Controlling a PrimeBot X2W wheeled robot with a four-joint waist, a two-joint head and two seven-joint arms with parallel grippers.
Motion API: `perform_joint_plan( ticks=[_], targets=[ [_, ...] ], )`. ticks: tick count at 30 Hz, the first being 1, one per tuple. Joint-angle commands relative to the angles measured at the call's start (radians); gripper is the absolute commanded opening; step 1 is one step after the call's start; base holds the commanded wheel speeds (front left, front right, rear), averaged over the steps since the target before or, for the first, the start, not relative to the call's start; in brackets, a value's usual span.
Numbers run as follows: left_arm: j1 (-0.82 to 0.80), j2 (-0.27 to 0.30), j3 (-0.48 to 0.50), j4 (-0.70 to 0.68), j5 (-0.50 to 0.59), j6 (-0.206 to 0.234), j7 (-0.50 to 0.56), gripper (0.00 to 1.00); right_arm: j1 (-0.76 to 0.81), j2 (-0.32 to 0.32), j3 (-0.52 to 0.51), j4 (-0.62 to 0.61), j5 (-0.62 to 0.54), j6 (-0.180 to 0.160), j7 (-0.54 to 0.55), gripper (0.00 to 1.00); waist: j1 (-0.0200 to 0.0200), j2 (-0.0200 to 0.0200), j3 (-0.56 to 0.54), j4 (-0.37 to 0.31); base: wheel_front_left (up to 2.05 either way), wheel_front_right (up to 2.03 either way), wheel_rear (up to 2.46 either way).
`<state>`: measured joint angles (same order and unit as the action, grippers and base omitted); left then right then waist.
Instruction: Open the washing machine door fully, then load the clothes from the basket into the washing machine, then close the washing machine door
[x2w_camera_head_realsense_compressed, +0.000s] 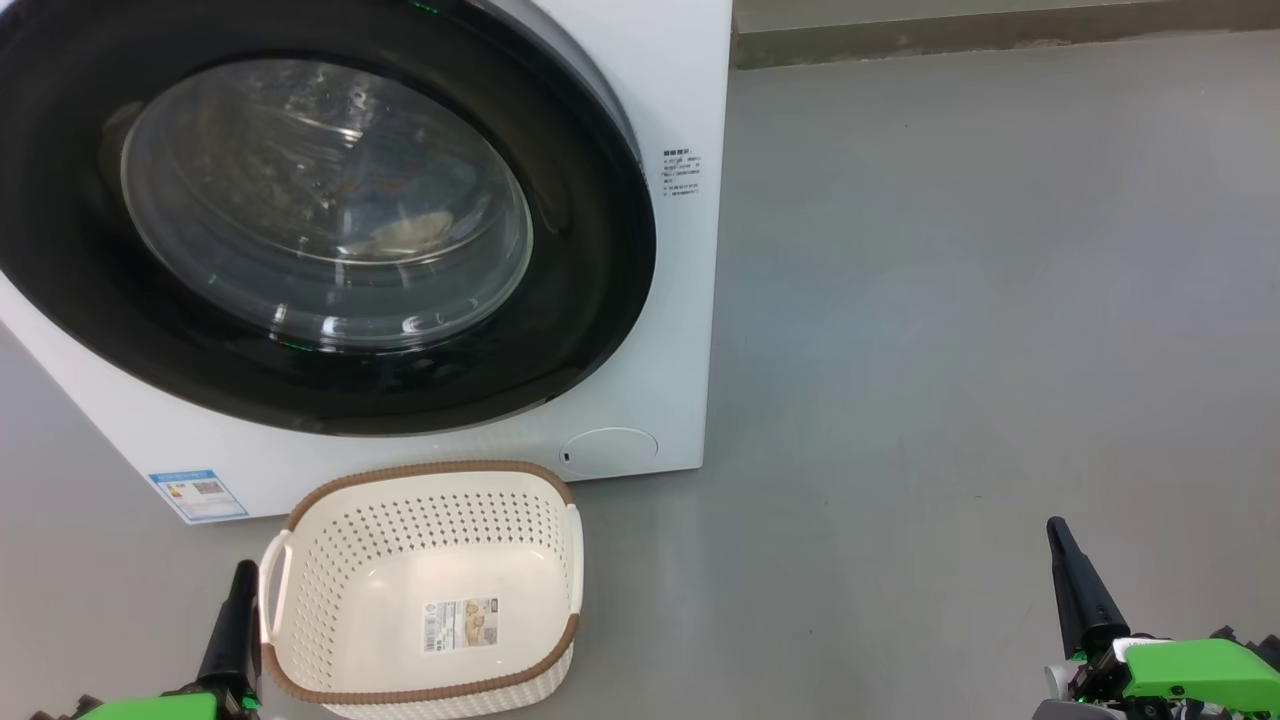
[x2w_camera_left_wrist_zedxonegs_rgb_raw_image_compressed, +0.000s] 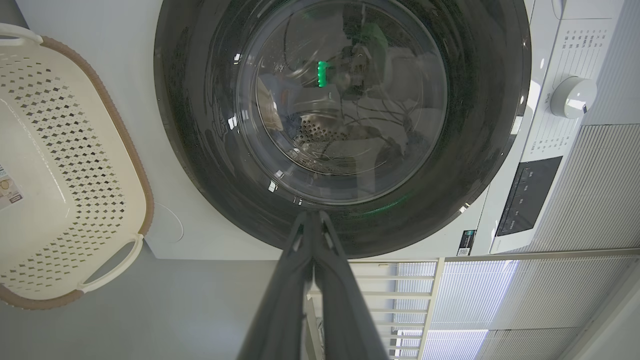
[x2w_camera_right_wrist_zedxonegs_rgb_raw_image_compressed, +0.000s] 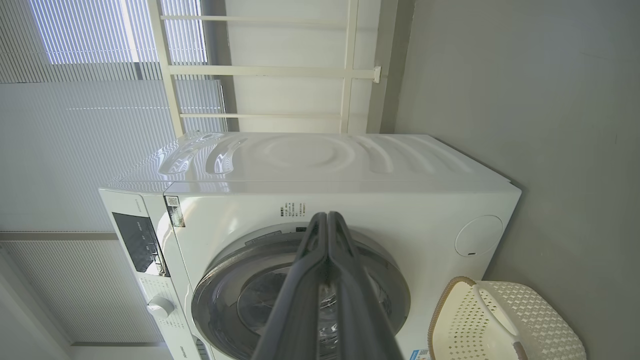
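The left gripper (x2w_camera_head_realsense_compressed: 243, 575) is seen nearest, at the lower left of the head view. Its two dark fingers are pressed together with nothing between them, and its body is cut off by the bottom edge. The right gripper (x2w_camera_head_realsense_compressed: 1056, 528) is likewise closed on nothing, over the bare grey floor (x2w_camera_head_realsense_compressed: 950, 350) and well apart from the basket (x2w_camera_head_realsense_compressed: 430, 468).

The basket is set on the floor just in front of the washing machine (x2w_camera_head_realsense_compressed: 680, 100), below the round low flap (x2w_camera_head_realsense_compressed: 608, 450). A barcode sticker (x2w_camera_head_realsense_compressed: 460, 623) is laid bare on its floor, and its near edge is clipped by the frame.

The washing machine door (x2w_camera_head_realsense_compressed: 590, 250) is shut flat against the white front, and its upper and left parts are cut off. Behind the bulging glass (x2w_camera_head_realsense_compressed: 330, 200) a pale cream shape (x2w_camera_head_realsense_compressed: 405, 235) is lying low in the drum. It may be the clothes, but reflections blur it too much for print or colour to be told.

In the left wrist view, the drum's perforated steel (x2w_camera_left_wrist_zedxonegs_rgb_raw_image_compressed: 315, 132) can be made out through the glass, along with a dial (x2w_camera_left_wrist_zedxonegs_rgb_raw_image_compressed: 572, 97) and a dark control panel (x2w_camera_left_wrist_zedxonegs_rgb_raw_image_compressed: 530, 195), which are beyond the head view's frame. In the right wrist view, the machine's ribbed top (x2w_camera_right_wrist_zedxonegs_rgb_raw_image_compressed: 300, 155) is shown, and beyond it pale window blinds (x2w_camera_right_wrist_zedxonegs_rgb_raw_image_compressed: 75, 125).
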<state>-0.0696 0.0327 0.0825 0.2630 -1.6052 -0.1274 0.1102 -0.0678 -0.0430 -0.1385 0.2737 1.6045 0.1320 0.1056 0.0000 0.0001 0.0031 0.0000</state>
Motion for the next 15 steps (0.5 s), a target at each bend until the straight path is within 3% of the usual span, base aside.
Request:
perform_joint_plan(
  ticks=[1,15],
  targets=[
    [-0.038,0.018,0.031,-0.018,-0.003,-0.003,0.003,0.0,-0.04,-0.007,0.025,-0.029,0.004,-0.001,0.008,0.0,0.0,-0.0001,0.0,0.0,0.0,0.0,0.0],
    [-0.038,0.018,0.031,-0.018,-0.003,-0.003,0.003,0.0,-0.04,-0.007,0.025,-0.029,0.004,-0.001,0.008,0.0,0.0,-0.0001,0.0,0.0,0.0,0.0,0.0]
  ],
)
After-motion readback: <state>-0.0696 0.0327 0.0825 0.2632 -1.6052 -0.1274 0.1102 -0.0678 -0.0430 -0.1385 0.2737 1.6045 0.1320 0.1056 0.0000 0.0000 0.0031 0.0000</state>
